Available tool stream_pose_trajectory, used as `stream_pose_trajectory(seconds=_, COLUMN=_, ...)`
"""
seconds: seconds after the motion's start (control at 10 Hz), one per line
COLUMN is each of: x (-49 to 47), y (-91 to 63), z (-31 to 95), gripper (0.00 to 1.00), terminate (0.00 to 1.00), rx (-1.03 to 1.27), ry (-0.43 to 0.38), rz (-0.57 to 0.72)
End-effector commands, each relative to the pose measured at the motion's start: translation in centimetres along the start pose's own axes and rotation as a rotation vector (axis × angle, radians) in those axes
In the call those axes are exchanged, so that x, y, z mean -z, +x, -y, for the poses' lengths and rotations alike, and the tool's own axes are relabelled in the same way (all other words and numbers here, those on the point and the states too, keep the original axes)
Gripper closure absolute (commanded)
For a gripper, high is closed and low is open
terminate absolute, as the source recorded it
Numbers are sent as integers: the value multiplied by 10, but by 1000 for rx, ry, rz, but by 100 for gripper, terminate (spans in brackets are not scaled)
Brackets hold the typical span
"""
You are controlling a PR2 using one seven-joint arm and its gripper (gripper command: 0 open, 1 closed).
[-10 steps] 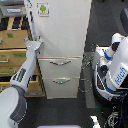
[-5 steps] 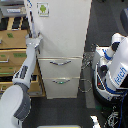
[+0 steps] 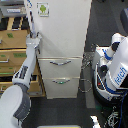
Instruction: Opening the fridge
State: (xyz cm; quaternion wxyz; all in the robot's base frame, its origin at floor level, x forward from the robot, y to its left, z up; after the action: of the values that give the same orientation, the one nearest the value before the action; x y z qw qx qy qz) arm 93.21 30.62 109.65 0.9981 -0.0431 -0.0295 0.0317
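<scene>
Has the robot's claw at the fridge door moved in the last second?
Yes, slightly. The gripper has crept up along the left edge of the fridge, judged against the green sticker. The door looks shut.

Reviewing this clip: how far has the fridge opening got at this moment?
Done: the arm has reached the fridge; its gripper sits at the upper door's edge on the exterior view's left. In hand: getting a hold there, though whether it is open or shut is too small to tell. Left: the pull itself, since the door looks closed and both lower drawers are shut.
</scene>
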Motion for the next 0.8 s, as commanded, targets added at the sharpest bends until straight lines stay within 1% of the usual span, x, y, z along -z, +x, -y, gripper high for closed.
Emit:
stream_pose_trajectory(seconds=0.1, x=3, y=-15, z=0, gripper=100, terminate=0, rx=63, ry=13, rz=-4)
stream_pose_trajectory(seconds=0.6, x=15, y=-22, z=1, gripper=100, terminate=0, rx=75, ry=16, rz=-13)
stream_pose_trajectory(seconds=0.8, x=15, y=-28, z=5, gripper=100, terminate=0, rx=96, ry=5, rz=-10)
